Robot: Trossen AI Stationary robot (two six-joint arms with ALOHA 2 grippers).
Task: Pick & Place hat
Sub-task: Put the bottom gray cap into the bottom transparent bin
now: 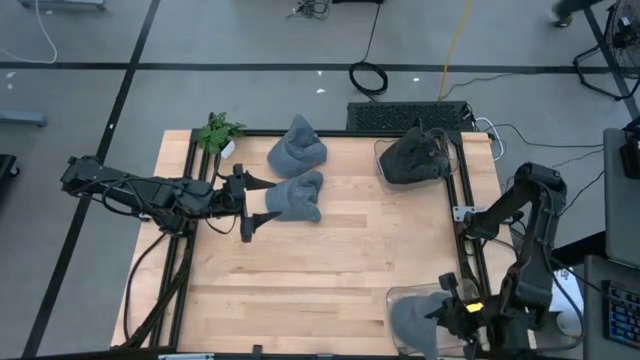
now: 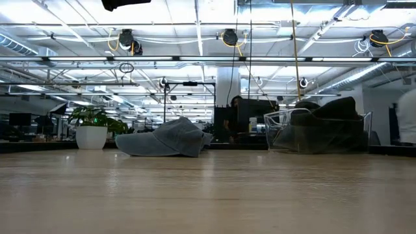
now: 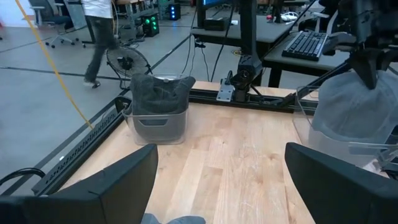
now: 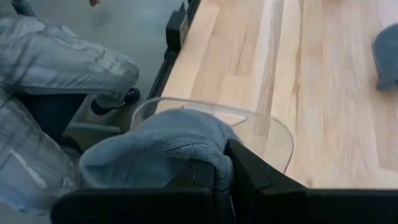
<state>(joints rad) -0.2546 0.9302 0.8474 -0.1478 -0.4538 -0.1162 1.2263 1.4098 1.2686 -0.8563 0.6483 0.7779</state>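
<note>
Two grey hats lie on the table's far half, one (image 1: 295, 197) in front of the other (image 1: 297, 150); in the low view they show as one low grey heap (image 2: 166, 140). My left gripper (image 1: 245, 205) is open just left of the nearer hat. A sliver of the hat's edge (image 3: 174, 219) shows low between the gripper's wide-spread fingers, which touch nothing. A third grey hat (image 1: 412, 325) sits in a clear bin (image 1: 400, 295) at the near right corner. My right gripper (image 4: 227, 177) is over that bin, shut on this hat. My right gripper pinches a fold of the grey hat's cloth (image 4: 208, 146) between its two fingers, coming from above. The cloth drapes over one finger (image 4: 199, 177). The rest of the hat (image 3: 354, 106) stands tall inside the clear bin below the gripper.
A second clear bin (image 1: 415, 160) at the far right holds a dark hat (image 3: 155, 93). A small potted plant (image 1: 218, 132) stands at the far left corner. Black rails frame the table (image 1: 330, 270). A person's jeans-clad legs (image 4: 56, 62) show beside the near right corner.
</note>
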